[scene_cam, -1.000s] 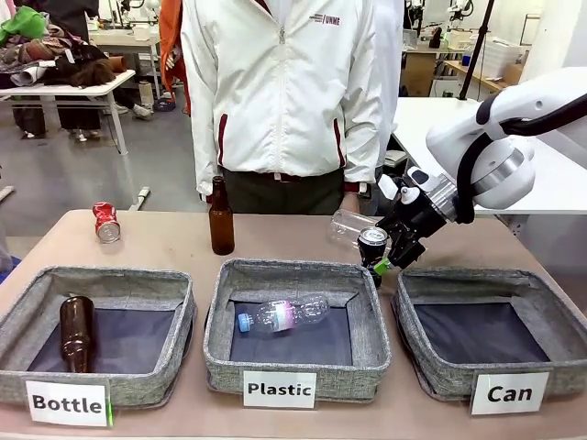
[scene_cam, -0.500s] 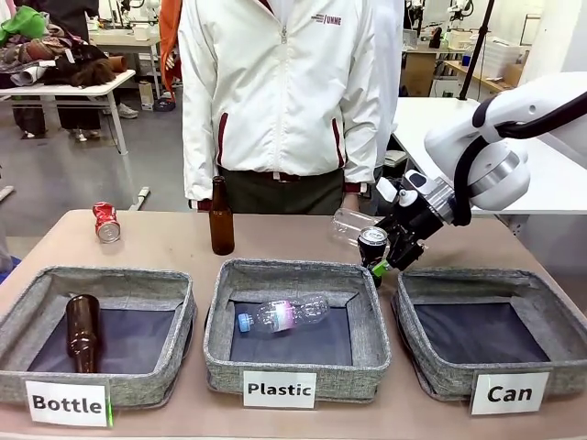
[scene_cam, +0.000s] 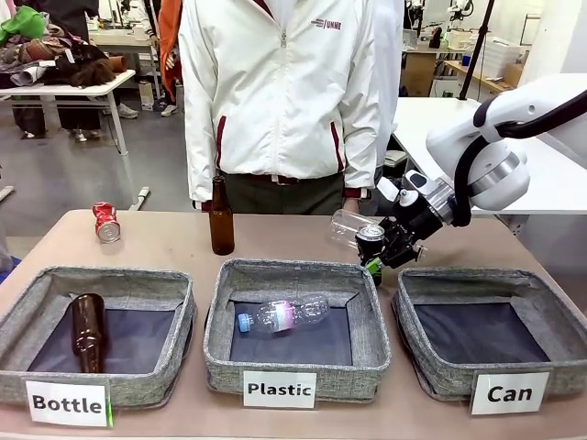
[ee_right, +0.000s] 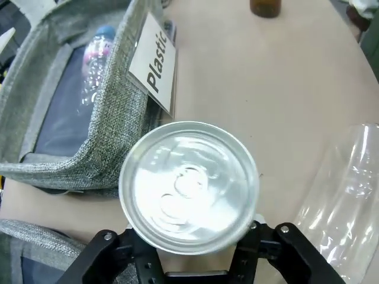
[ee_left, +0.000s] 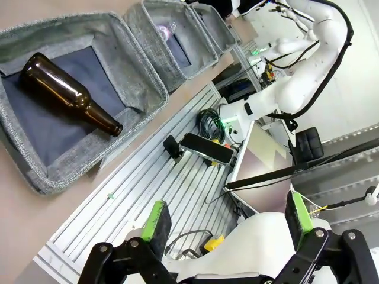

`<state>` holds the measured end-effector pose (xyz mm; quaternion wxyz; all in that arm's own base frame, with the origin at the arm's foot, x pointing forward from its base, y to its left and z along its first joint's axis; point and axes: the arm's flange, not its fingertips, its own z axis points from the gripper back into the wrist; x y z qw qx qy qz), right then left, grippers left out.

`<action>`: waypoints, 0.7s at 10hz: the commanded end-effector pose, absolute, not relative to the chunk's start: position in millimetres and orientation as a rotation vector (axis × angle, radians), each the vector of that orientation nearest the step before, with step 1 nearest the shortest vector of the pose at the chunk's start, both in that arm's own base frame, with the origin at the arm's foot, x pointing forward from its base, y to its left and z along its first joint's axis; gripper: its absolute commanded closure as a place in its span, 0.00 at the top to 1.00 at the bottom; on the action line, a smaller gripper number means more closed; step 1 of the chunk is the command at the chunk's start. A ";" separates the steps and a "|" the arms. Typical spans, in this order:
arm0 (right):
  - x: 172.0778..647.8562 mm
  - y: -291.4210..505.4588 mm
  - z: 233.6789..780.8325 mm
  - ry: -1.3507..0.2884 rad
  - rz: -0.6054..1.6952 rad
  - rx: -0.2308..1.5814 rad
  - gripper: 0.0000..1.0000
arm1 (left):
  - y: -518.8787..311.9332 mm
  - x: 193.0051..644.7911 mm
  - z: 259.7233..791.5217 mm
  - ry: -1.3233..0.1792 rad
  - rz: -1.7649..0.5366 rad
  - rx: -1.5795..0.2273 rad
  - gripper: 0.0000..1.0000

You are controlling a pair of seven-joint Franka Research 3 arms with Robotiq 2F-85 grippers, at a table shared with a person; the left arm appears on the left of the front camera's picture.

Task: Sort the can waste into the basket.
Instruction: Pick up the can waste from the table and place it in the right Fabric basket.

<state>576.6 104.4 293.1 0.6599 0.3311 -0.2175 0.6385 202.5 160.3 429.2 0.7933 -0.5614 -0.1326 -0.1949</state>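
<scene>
- Crushed red can [scene_cam: 106, 223]: lies on the table at far left, well apart from the "Can" basket [scene_cam: 486, 280]; not yet sorted.
- Left gripper [ee_left: 228, 216]: jaws wide and empty, near the "Bottle" basket [ee_left: 148, 77], whose brown bottle [ee_left: 65, 94] has rolled slightly rightward.
- Right gripper [scene_cam: 378, 255]: clamped on the dark can [scene_cam: 371, 236] by the "Plastic" basket's [scene_cam: 293, 275] far right corner, barely shifted since a second ago. We judge that an early release would missort it, and a swing could knock the clear bottle [scene_cam: 347, 223] behind.
</scene>
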 end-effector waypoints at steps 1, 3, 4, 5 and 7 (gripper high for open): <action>580.0 105.4 294.3 -0.537 1.462 0.780 0.12 | 162.1 198.6 431.5 -0.282 -0.426 -1.213 1.00; 580.4 105.1 294.4 -0.536 1.467 0.802 0.00 | 162.1 198.6 431.5 -0.282 -0.426 -1.213 1.00; 578.8 103.1 297.2 -0.539 1.489 0.831 0.00 | 162.1 198.6 431.5 -0.282 -0.426 -1.213 1.00; 575.6 98.5 306.4 -0.552 1.507 0.860 0.00 | 162.1 198.6 431.5 -0.282 -0.426 -1.213 1.00; 550.8 79.3 367.8 -0.603 1.532 0.826 0.00 | 162.1 198.6 431.5 -0.282 -0.426 -1.213 1.00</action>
